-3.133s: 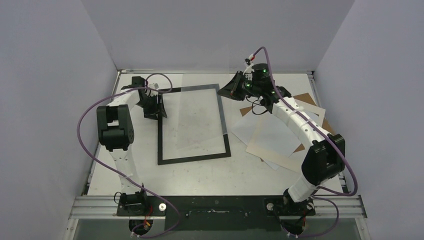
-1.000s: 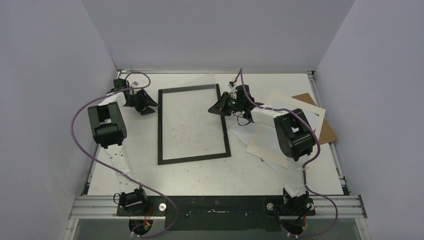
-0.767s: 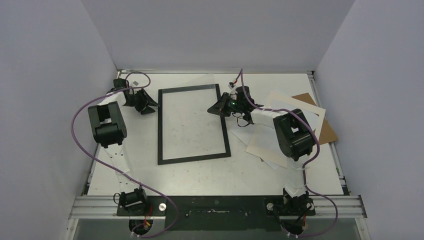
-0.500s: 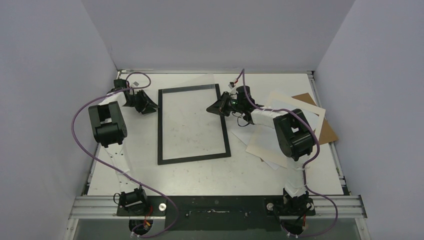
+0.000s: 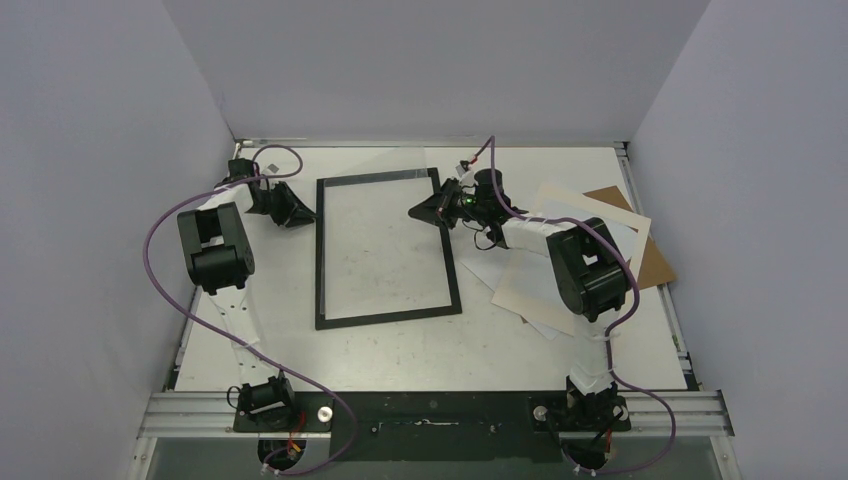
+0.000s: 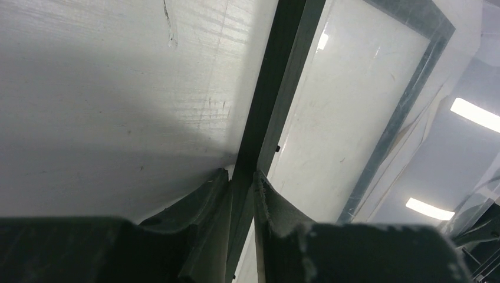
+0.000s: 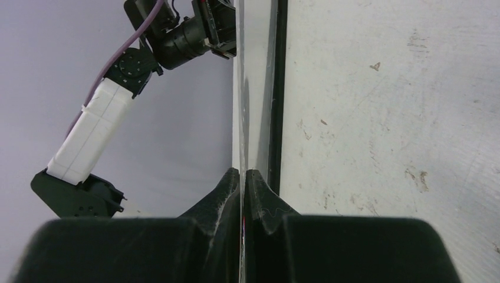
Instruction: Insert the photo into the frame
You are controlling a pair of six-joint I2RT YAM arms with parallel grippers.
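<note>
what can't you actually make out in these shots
- the photo: top view, no printed side shows among the pale sheets, partly under the right arm.
- clear pane: right wrist view, edge-on in the right gripper, face unseen.
- left gripper: left wrist view, firm grip on the frame unclear.

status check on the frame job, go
Left gripper astride frame's left rail, grip unclear. Right gripper shut on clear pane, tilted above frame. Frame empty; papers piled at right.
</note>
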